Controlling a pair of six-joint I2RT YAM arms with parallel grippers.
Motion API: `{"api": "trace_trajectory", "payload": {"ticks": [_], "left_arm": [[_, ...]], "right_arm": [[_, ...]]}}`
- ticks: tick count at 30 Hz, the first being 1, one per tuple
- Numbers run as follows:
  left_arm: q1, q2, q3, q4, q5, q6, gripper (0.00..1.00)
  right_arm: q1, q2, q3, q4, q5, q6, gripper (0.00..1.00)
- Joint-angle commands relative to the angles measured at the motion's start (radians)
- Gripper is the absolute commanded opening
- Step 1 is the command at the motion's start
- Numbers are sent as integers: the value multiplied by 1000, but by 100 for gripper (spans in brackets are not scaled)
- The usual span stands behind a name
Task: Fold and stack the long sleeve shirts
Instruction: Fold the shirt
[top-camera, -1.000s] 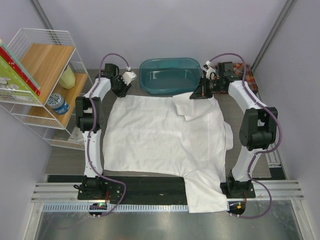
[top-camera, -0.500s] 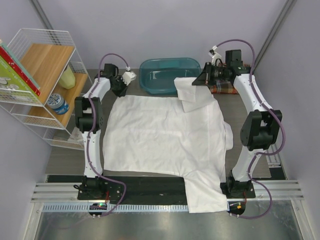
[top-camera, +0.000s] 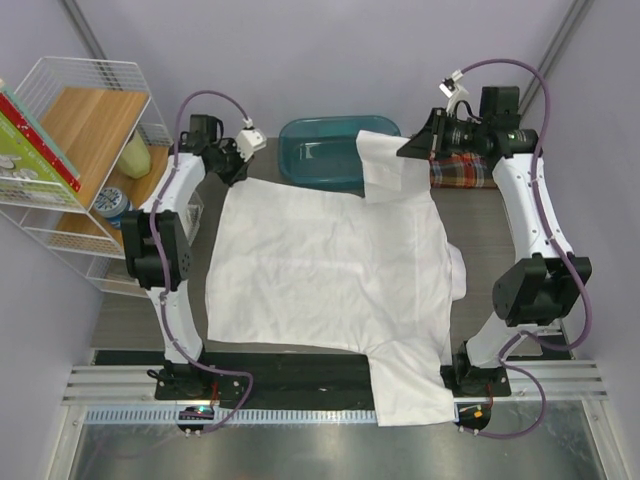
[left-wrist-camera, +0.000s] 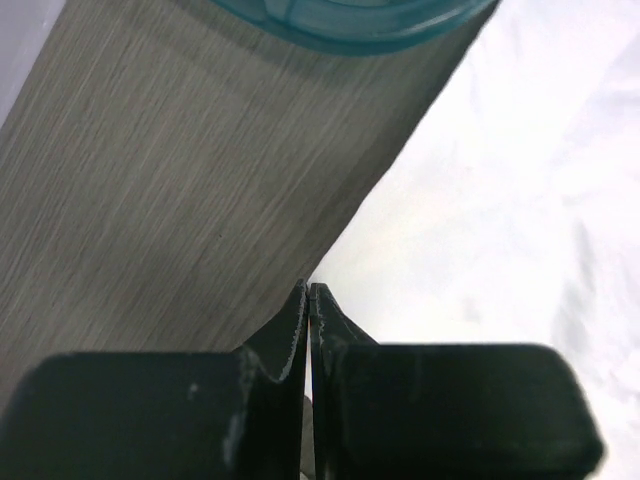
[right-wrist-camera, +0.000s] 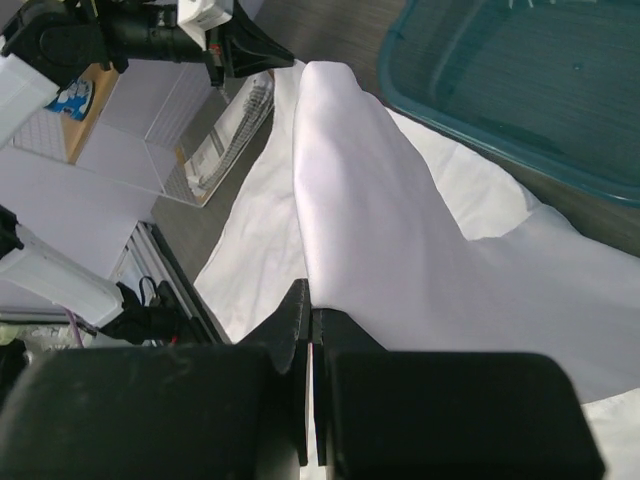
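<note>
The white long sleeve shirt (top-camera: 320, 260) lies spread over the table, one sleeve hanging off the near edge. My right gripper (top-camera: 404, 150) is shut on its far right part and holds that flap (right-wrist-camera: 360, 200) raised above the tub. In the right wrist view the cloth runs into the closed jaws of that gripper (right-wrist-camera: 310, 300). My left gripper (top-camera: 236, 170) is shut at the shirt's far left corner; in the left wrist view the white cloth (left-wrist-camera: 500, 220) meets its closed fingertips (left-wrist-camera: 308, 292). The plaid shirt (top-camera: 468, 172) lies folded at the far right, partly under the right arm.
A teal plastic tub (top-camera: 320, 160) stands at the far middle of the table; its rim (left-wrist-camera: 350, 20) shows in the left wrist view. A wire shelf (top-camera: 90, 130) with a bottle (top-camera: 135, 155) and a tin (top-camera: 118, 205) stands at the left.
My left gripper closed on the shirt's far left corner and that arm rose. The right gripper lifted the far right flap up and away.
</note>
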Motion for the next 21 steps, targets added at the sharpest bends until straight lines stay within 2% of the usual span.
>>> {"api": "trace_trajectory", "payload": {"ticks": [1, 10, 21], "left_arm": [[17, -97, -98, -22, 30, 103, 0], [47, -273, -316, 26, 67, 213, 0], [49, -388, -504, -49, 60, 385, 0]], "right_arm": [[-1, -105, 4, -98, -67, -116, 1], [1, -305, -73, -288, -74, -243, 1], [-1, -527, -295, -419, -28, -342, 1]]}}
